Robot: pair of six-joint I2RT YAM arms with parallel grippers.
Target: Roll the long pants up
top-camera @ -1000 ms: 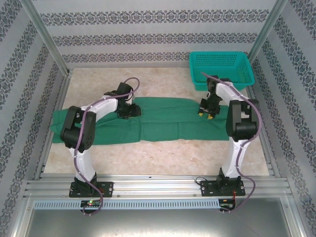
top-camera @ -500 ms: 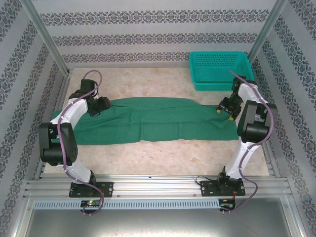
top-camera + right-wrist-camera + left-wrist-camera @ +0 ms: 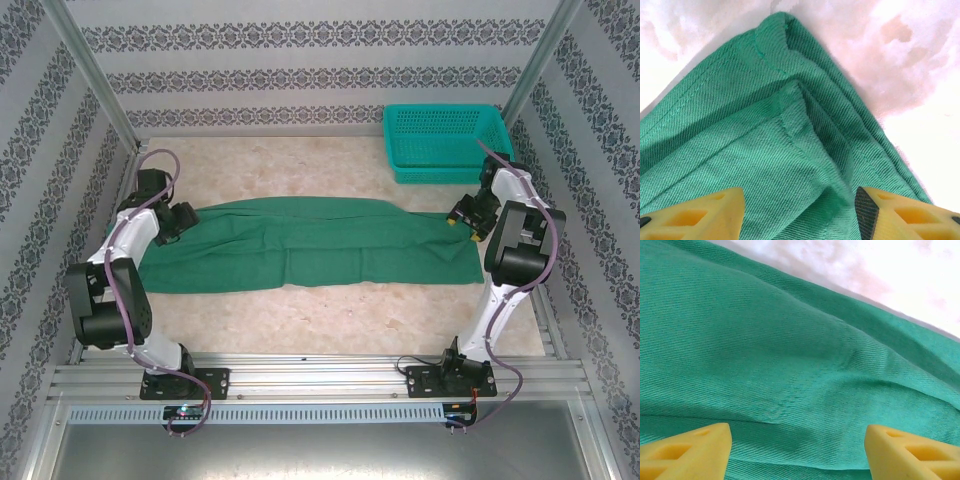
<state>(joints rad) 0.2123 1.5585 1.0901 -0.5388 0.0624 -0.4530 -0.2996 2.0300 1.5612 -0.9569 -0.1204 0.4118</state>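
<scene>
I see the table [image 3: 330,325] with the pants [image 3: 320,245] spread flat across its middle, lying left to right, not yet rolled. The basket [image 3: 440,176] sits at the far right corner, just clear of the cloth. My left gripper [image 3: 178,222] hangs over the pants' left end, jaws apart, nothing pinched. My right gripper [image 3: 463,214] hangs over the right end's far corner, jaws likewise apart, green cloth lying loose between its yellow fingertips [image 3: 700,215].
</scene>
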